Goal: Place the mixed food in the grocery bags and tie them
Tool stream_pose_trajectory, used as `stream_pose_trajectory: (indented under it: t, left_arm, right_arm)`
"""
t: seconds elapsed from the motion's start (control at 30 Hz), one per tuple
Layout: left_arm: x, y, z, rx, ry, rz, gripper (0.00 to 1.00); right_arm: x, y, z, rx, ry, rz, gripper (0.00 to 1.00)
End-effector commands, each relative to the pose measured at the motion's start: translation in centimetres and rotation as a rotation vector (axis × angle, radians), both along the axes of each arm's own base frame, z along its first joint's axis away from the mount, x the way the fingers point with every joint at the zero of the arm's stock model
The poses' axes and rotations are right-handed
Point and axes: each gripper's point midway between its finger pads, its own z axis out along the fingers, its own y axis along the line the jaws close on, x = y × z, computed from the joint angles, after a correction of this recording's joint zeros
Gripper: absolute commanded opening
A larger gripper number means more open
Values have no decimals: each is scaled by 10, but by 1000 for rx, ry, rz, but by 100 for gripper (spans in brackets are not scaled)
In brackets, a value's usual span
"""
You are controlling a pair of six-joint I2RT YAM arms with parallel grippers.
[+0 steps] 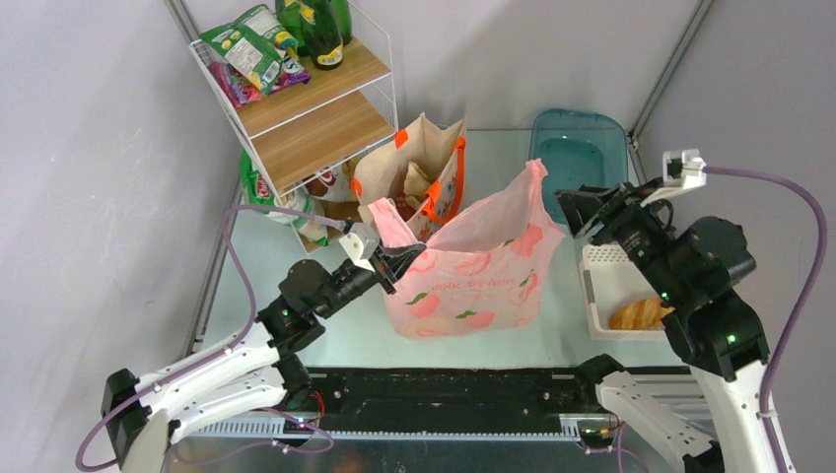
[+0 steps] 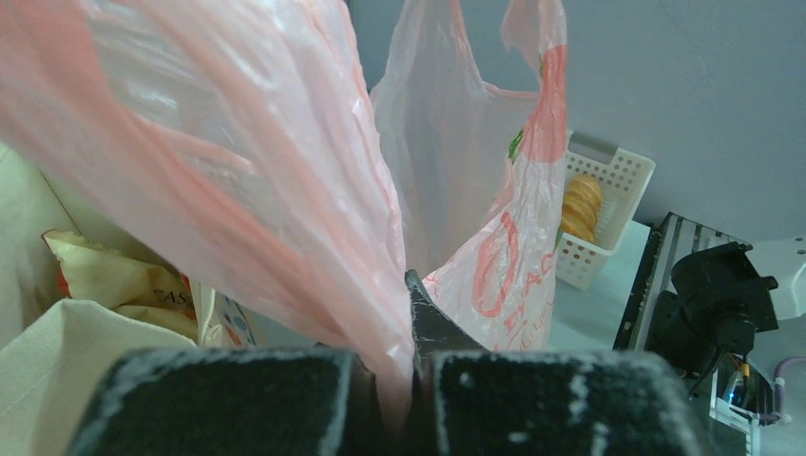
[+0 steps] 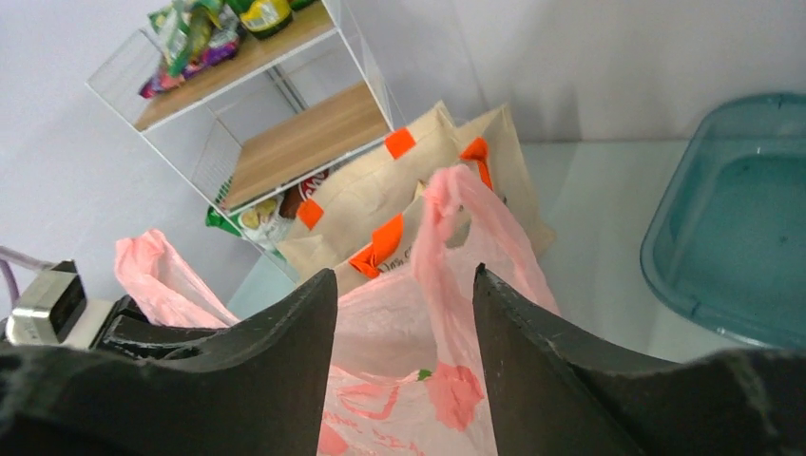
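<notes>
Pink thin-film bag (image 1: 473, 271) stands mid-table, mouth up. My left gripper (image 1: 394, 258) is clenched on its 9 o'clock handle, with film bunched between the jaws. Beige tote (image 1: 414, 172) sits just behind the bag at 11 o'clock; can't tell if they touch. White basket (image 1: 603, 281) is at 3 o'clock of the bag, with a bread roll (image 1: 641, 313) in it. My right gripper (image 1: 577, 209) hangs at 2 o'clock of the bag near the free handle, jaws apart, nothing in them. Risks, my read: only one handle is pinned, so the mouth may sag shut and a dropped roll would hit the rim. The film looks slippery and could slide out of the left pinch under pull. The right jaws could snag the free handle en route to the basket. Count: two bags, one basket, one roll visible, no lettuce in view. Can't see what's in the bags.
</notes>
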Motion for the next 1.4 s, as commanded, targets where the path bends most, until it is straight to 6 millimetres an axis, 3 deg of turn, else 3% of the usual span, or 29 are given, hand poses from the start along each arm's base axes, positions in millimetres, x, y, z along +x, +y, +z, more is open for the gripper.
stream_pose_trajectory:
  t: [0.0, 0.17, 0.33, 0.5, 0.6, 0.63, 0.67, 0.7, 0.77, 0.87, 0.93, 1.03, 1.2, 1.37]
  left_arm:
    - [2, 3, 29, -62, -26, 15, 0]
    - [2, 0, 27, -49, -24, 7, 0]
    - [4, -2, 25, -39, -22, 5, 0]
    - [4, -2, 26, -34, -27, 6, 0]
    - [4, -2, 28, -32, -33, 8, 0]
    - [4, -1, 28, -29, -35, 10, 0]
    - [4, 0, 30, -33, -38, 14, 0]
    - [4, 1, 31, -32, -39, 17, 0]
    - [4, 5, 35, -44, -35, 29, 0]
    - [3, 19, 48, -78, -11, 77, 0]
    - [4, 29, 51, -88, 35, 117, 0]
    - [-2, 44, 52, -87, 81, 139, 0]
    - [-15, 59, 48, -96, 149, 137, 0]
    - [-10, 73, 36, -71, 198, 201, 0]
  right_arm:
    - [16, 3, -20, -22, 113, -29, 61]
    - [32, 2, -37, -51, 177, -80, 65]
    - [42, 18, -34, -54, 159, -31, 66]
    - [56, 26, -40, -63, 180, -48, 60]
    - [62, 28, -42, -65, 181, -69, 43]
    - [63, 27, -40, -59, 178, -84, 29]
    - [62, 26, -35, -38, 164, -89, 22]
    - [59, 25, -30, -25, 151, -97, 8]
    - [48, 20, -11, 14, 91, -95, 0]
    - [16, 4, 25, 93, -20, -82, 0]
    - [-5, -5, 37, 130, -52, -60, 0]
    - [-31, -4, 33, 157, -29, 21, 0]
    - [-62, 35, 20, 205, 54, 288, 0]
    - [-65, 40, 14, 254, 102, 319, 0]
